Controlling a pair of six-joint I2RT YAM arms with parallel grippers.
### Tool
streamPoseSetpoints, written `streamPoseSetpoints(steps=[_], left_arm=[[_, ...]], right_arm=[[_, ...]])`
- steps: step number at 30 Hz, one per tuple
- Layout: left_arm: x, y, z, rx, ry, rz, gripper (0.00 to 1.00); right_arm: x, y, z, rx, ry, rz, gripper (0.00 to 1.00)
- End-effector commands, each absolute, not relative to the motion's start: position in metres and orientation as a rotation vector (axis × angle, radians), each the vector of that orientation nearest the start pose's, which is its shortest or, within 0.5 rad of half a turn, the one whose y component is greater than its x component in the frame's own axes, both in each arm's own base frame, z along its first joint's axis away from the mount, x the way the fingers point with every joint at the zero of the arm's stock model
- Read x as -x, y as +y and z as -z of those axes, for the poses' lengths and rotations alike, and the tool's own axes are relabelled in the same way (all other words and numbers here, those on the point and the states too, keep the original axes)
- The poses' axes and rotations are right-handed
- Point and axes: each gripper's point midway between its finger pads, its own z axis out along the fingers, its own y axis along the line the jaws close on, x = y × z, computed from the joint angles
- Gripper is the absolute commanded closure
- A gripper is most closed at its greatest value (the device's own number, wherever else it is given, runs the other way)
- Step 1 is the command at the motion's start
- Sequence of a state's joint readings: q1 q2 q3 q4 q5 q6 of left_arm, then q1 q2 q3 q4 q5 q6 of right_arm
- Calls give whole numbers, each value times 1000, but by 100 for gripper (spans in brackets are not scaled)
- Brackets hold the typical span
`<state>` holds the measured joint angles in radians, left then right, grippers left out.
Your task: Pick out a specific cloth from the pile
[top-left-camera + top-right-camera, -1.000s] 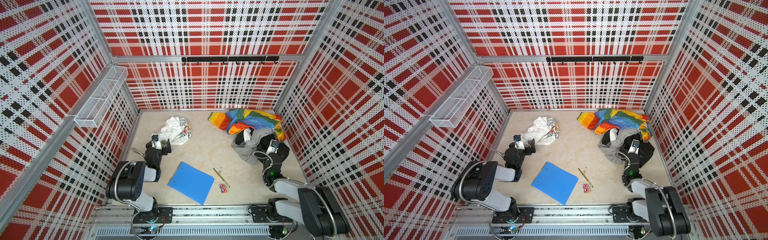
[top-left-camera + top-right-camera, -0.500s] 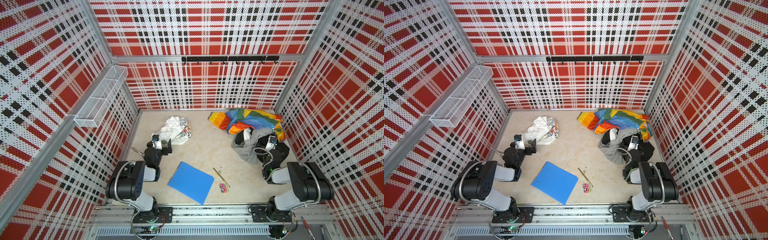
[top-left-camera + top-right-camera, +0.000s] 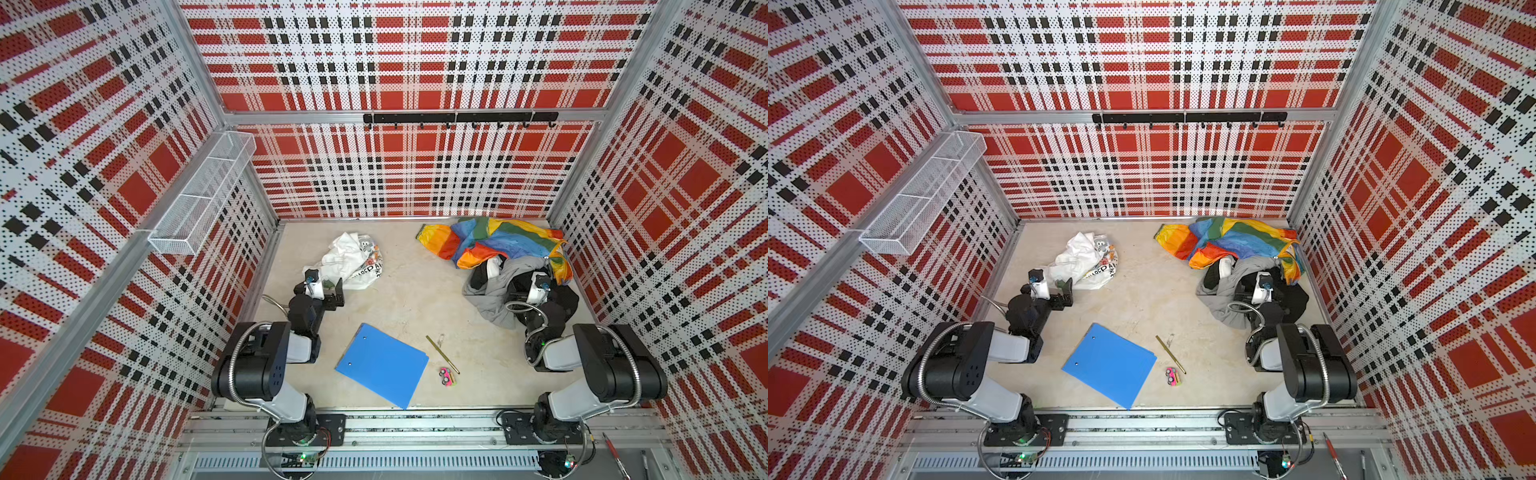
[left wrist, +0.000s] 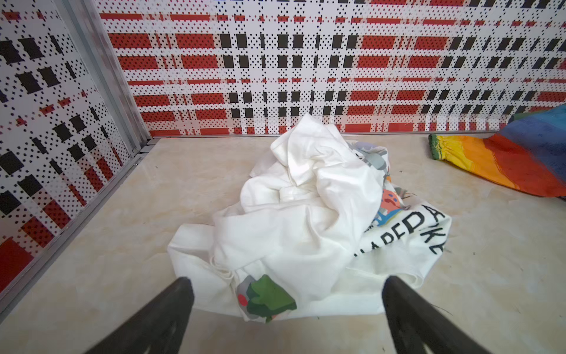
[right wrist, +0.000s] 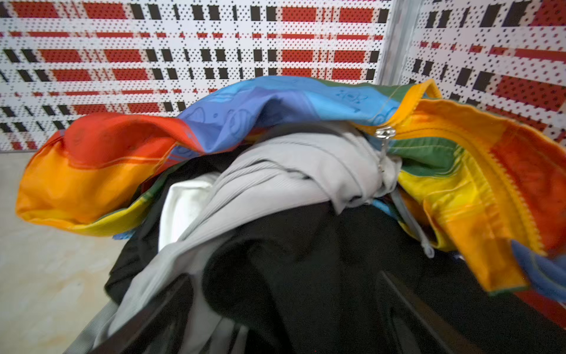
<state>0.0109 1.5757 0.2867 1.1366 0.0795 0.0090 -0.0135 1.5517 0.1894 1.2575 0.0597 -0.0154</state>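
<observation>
Crumpled white cloth (image 4: pixel 294 226), cartoon print, blk lettering, L gripper (image 4: pixel 286 279) spread wide, empty, R gripper (image 5: pixel 284 282) spread too

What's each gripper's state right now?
Left gripper: open, jaws astride the cloth's near edge, gripping nothing.
Right gripper: open, jaws over the pile, gripping nothing.

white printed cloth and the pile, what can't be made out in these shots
The lettering on the white printed cloth: left wrist view, folds hide most letters.
A white piece in the pile: right wrist view, the grey cloth and black cloth bury most of it.
The right hand: same view, blurred against the black cloth; contact with the pile unclear.
The pink object near the blue folder: too small in both top views.
</observation>
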Motion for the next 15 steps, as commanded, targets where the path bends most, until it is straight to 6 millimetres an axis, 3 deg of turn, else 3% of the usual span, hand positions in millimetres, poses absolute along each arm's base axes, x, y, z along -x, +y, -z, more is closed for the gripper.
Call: streamPoseSetpoints(steps=[1, 15], left_arm=[[-392, -9, -133, -69, 1678, 50, 1], [-392, -9, -133, -69, 1678, 50, 1]], right_arm=[[-384, -14, -140, -36, 1642, 73, 0], [-388, -18, -138, -56, 1659, 102, 0]])
